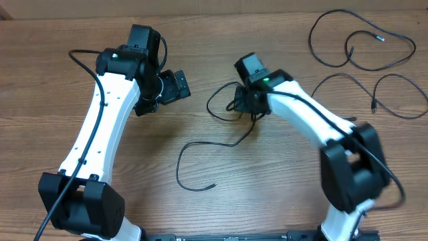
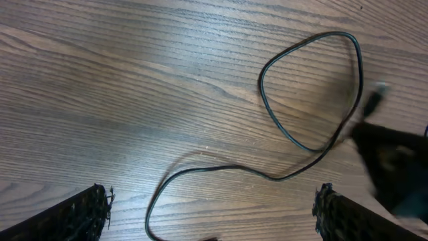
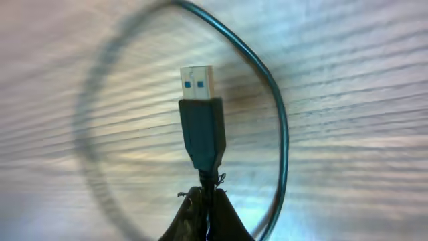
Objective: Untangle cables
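The right claw is pinched shut on the black cable just behind its USB plug — the plug stands up from the fingertips, its blue insert showing, with a loop of the same cable curving around it against the wooden worktop. From overhead, that claw sits at the cable's knotted loop near the middle of the worktop, the loose tail trailing toward the front edge. The left claw is spread wide, gripping nothing — it hangs above the cable. Two more cables lie close together at the far right.
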You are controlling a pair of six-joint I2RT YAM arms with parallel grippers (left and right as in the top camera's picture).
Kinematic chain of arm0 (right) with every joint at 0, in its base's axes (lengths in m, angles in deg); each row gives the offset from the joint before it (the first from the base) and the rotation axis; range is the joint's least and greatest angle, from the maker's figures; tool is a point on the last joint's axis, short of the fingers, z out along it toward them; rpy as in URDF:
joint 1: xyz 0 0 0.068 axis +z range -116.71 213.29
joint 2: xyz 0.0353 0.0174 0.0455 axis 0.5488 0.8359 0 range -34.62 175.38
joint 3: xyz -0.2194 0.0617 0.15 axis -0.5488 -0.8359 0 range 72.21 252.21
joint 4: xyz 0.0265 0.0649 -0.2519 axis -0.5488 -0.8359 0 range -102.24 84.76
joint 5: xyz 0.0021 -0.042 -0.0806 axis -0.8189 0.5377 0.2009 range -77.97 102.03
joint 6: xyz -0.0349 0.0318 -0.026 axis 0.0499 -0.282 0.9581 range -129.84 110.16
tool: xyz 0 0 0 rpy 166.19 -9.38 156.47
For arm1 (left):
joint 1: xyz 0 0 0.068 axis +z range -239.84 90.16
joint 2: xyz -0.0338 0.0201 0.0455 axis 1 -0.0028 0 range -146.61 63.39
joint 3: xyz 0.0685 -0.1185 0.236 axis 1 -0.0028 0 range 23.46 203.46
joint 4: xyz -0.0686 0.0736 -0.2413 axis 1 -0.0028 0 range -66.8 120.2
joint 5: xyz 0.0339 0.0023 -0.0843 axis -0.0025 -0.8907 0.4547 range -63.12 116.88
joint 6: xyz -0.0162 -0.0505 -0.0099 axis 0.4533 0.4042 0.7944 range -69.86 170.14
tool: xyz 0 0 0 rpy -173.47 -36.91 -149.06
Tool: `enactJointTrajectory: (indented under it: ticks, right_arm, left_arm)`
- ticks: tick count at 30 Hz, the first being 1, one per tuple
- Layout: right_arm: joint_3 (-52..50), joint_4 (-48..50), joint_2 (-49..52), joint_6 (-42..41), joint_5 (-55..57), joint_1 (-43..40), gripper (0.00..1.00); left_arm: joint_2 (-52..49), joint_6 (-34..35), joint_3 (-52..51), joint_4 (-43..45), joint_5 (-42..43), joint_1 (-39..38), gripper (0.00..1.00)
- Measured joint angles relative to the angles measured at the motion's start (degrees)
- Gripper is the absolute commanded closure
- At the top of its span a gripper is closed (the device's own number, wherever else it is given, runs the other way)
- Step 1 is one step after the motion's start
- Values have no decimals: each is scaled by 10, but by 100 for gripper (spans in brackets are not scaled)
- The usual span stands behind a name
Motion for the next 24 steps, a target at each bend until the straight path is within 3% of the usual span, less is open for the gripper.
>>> enactJointTrajectory:
  ticks: [5,11,13,20,24]
  right_arm:
    - [17,-35,-79,7,-23,0,96]
    - [20,-97,-95,11,-56,0,96]
    - [20,-106,-95,11,-52,0,90]
    - [20,-89,-91,13,-34,0,47]
    - [21,-52,-82,11,-32,0,44]
  left_arm:
    - [0,0,0,0,0,0,0]
    - [0,0,0,0,0,0,0]
    - [0,0,0,0,0,0,0]
    - [0,0,0,1,0,0,0]
    - [0,0,0,8,0,0,1]
